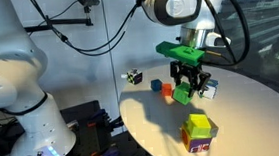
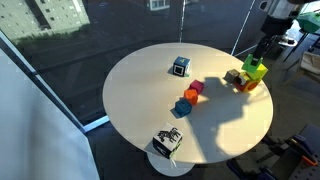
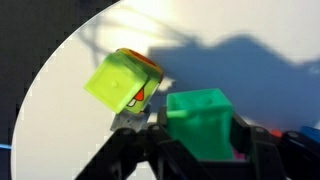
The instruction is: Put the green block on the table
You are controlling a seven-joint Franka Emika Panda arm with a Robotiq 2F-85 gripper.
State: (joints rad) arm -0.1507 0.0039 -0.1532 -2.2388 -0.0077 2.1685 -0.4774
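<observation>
My gripper (image 3: 205, 140) is shut on the green block (image 3: 203, 118), which fills the space between the black jaws in the wrist view. In both exterior views the gripper (image 1: 190, 88) (image 2: 259, 58) holds the green block (image 1: 184, 93) (image 2: 255, 70) well above the round white table (image 1: 252, 109) (image 2: 140, 90). The block does not touch the top. The larger multicoloured cube (image 3: 122, 82) lies just beside the gripper, with an orange edge showing behind it.
Small red (image 1: 155, 86) and blue (image 1: 167, 89) blocks lie near the gripper, also seen in an exterior view (image 2: 196, 88) (image 2: 181, 107). The multicoloured cube (image 1: 198, 132) sits toward the table edge. White marked cubes (image 1: 132, 77) (image 2: 181, 66) (image 2: 167, 142) stand near the rim.
</observation>
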